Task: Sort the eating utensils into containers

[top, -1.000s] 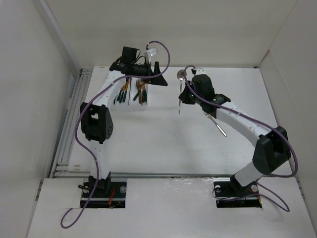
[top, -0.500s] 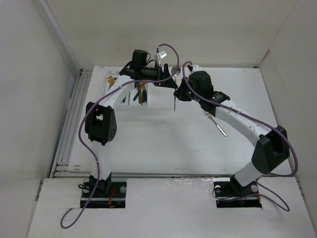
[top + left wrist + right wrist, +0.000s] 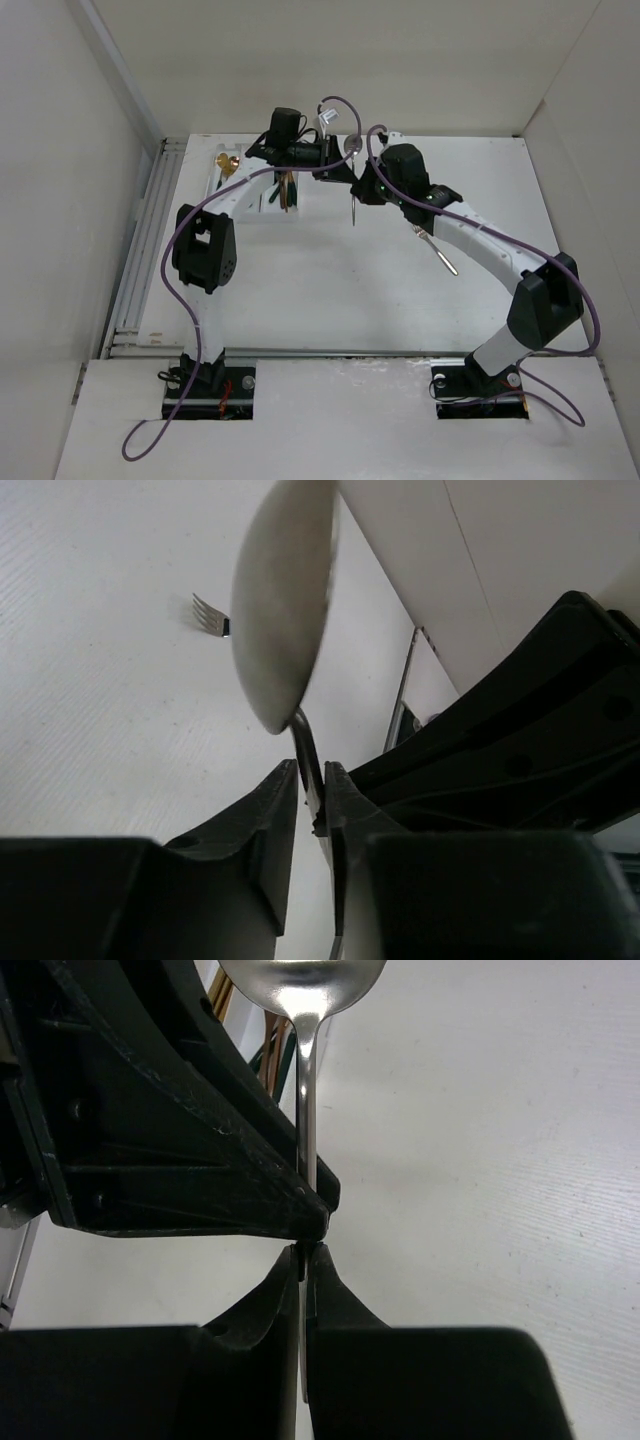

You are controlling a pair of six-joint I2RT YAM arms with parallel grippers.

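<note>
White table w/ plain white walls round it, metal rail at left

Spoon between tray and fork

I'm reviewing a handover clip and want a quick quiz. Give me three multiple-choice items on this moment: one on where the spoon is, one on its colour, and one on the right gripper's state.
1. Where is the silver spoon?
A. In the tray.
B. Flat on the table.
C. In the air between the two grippers.

2. What colour is its bowl?
A. Silver.
B. Gold.
C. Dark green.

3. How is the right gripper?
A. Wide open.
B. Shut on the spoon's handle.
C. Shut on nothing.

Answers:
1 C: the spoon stands upright in mid-air, with the left gripper at its neck and the right gripper lower on its handle.
2 A: the bowl shines plain silver in both wrist views.
3 B: the right wrist view shows its fingers pinched together on the handle.
</note>
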